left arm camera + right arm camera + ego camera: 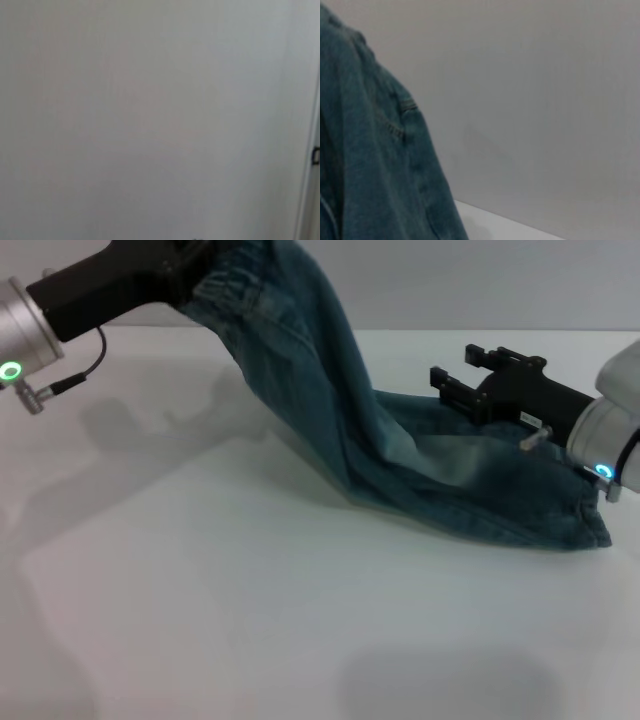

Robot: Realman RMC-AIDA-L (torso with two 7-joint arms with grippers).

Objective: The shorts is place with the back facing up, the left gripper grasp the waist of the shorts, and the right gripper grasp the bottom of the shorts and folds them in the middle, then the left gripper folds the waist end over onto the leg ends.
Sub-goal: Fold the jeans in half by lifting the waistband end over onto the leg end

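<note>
The blue denim shorts (330, 410) hang from their waist at the upper left of the head view and slope down to the right. Their leg ends (520, 515) lie flat on the white table. My left gripper (195, 275) is shut on the raised waistband, and the cloth covers its fingertips. Over the leg part, at the right, my right gripper (458, 370) hovers open with nothing between its fingers. The right wrist view shows the lifted shorts (365, 165) close by. The left wrist view shows only a plain pale surface.
The white table (250, 600) spreads out in front of and to the left of the shorts, with the arms' shadows on it. A pale wall runs behind its far edge.
</note>
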